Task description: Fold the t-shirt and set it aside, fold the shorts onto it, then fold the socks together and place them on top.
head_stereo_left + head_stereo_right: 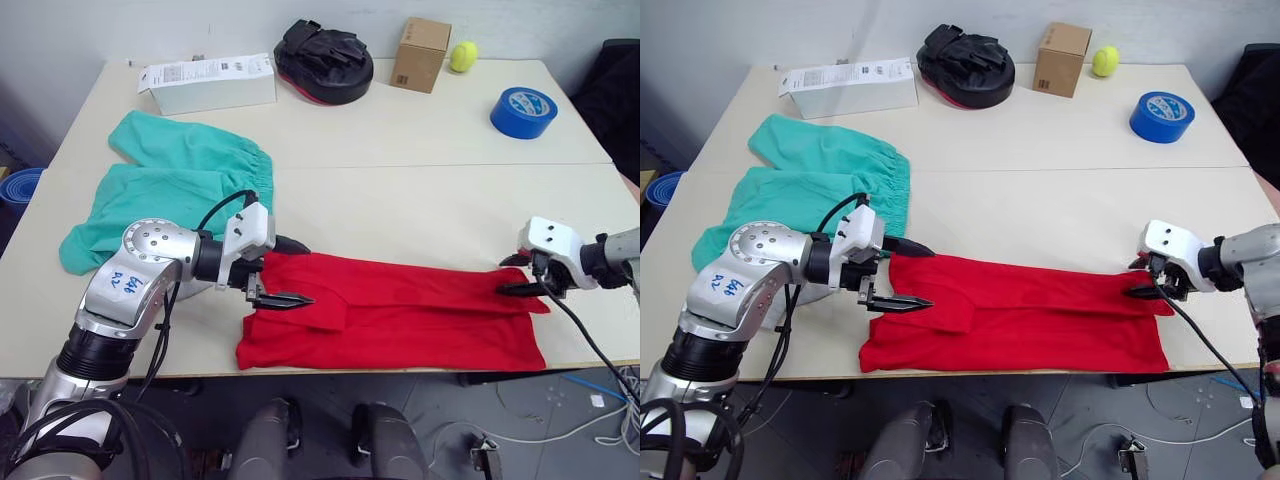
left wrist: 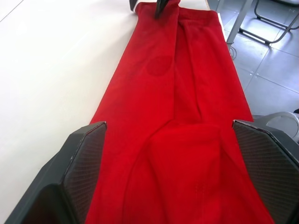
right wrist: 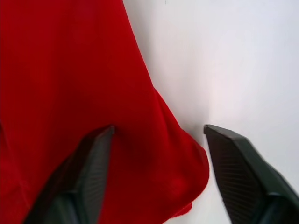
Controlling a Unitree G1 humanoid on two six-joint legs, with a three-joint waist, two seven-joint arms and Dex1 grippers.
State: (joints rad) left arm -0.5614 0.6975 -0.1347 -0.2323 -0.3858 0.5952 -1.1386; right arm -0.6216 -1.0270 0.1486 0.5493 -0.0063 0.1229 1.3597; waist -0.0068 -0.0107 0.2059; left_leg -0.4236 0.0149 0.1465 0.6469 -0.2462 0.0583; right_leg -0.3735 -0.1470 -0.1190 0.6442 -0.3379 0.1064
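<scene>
Your left gripper (image 1: 283, 271) and right gripper (image 1: 521, 275) straddle opposite ends of the t-shirt (image 1: 400, 315), the left one open, the right one closing. It lies as a long band on the worktop (image 1: 420, 190), probably set for the crosswise fold.

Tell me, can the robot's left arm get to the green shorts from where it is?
Probably yes. The shorts lie just beyond the left gripper, whose open fingers straddle the t-shirt, and nothing stands between them.

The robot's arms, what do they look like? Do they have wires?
The left arm is shiny silver metal with round joints, blue handwriting on its side, and a black cable looping over it. Its left gripper has a white block and two pointy black fingers. The right gripper also has a white block with black fingers, plus a black cable hanging down.
</scene>
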